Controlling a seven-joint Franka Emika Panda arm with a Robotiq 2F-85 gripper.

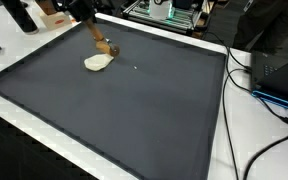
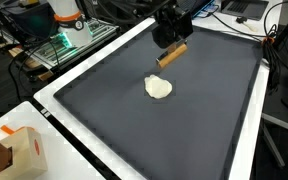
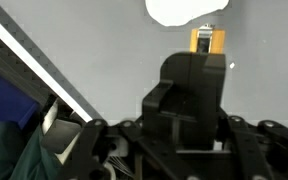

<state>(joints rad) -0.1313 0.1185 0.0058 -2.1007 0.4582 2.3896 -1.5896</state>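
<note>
Hand clamped on wooden stick, white lump just beside (on dark mat)

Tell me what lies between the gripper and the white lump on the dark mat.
A wooden piece held in the gripper comes first. Beyond it, in an exterior view, only bare dark mat separates it from the white lump.

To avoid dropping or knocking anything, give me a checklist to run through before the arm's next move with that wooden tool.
1. Grip: gripper shut on the wooden tool: ok.
2. Tool apart from the white lump: ok.
3. Lump well inside the border of the dark mat: ok.
4. Height of the tool's tip above the mat: cannot tell.
</note>
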